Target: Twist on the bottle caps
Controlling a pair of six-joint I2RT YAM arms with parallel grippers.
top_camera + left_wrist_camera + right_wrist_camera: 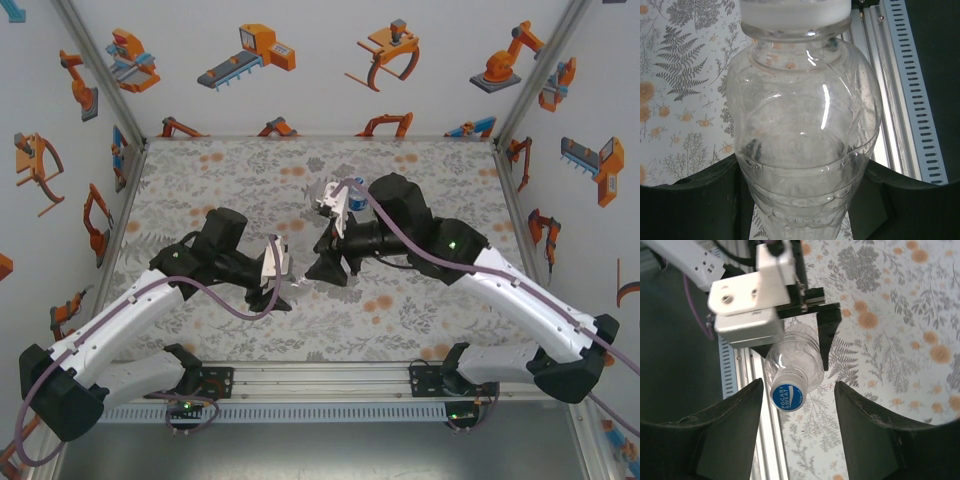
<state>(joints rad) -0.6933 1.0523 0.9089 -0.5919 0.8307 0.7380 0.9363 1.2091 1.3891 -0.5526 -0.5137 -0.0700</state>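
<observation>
Above the near rail (900,100), the clear bottle (805,125) is clamped by the left gripper (800,205). Its cap (788,397), seemingly threaded on, is flanked untouched by the right gripper (799,390), jaws parted. Closing and twisting it tight is judged next.

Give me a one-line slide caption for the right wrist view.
Right gripper open, flanking the Pocari Sweat cap on the clear bottle that the left gripper holds.
</observation>
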